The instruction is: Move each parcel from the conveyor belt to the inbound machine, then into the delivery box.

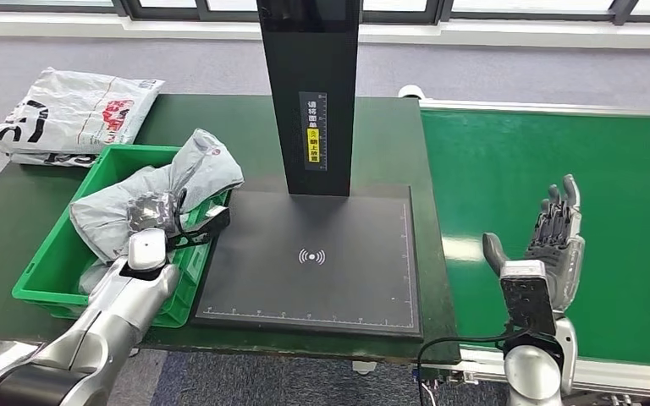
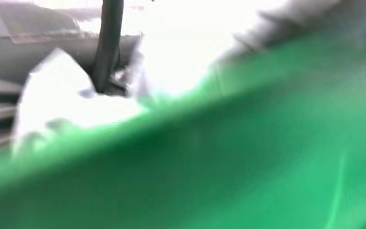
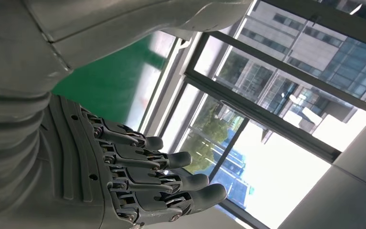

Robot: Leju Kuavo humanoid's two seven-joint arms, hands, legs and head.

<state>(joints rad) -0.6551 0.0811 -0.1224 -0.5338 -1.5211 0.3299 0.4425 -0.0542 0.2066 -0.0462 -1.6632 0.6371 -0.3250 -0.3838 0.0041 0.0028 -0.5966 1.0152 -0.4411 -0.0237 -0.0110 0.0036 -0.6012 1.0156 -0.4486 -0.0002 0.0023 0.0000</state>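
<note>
A crumpled grey parcel (image 1: 188,173) lies in the green delivery box (image 1: 51,283) at the left, one end draped over the box's right rim. My left hand (image 1: 159,218) is inside the box and open at the parcel, fingers on top and thumb reaching out over the rim. The left wrist view is blurred: the green box wall (image 2: 228,167) and the pale parcel (image 2: 71,105). My right hand (image 1: 550,241) hovers open over the green conveyor belt (image 1: 559,144), fingers straight and apart, holding nothing; the right hand (image 3: 138,181) also appears against windows. The black inbound machine plate (image 1: 305,279) lies between box and belt.
The machine's black column (image 1: 309,93) rises behind the plate. A second grey-white parcel (image 1: 68,114) lies on the dark table at the far left, behind the box. A black cable (image 1: 440,351) hangs at the table's front edge near my right arm.
</note>
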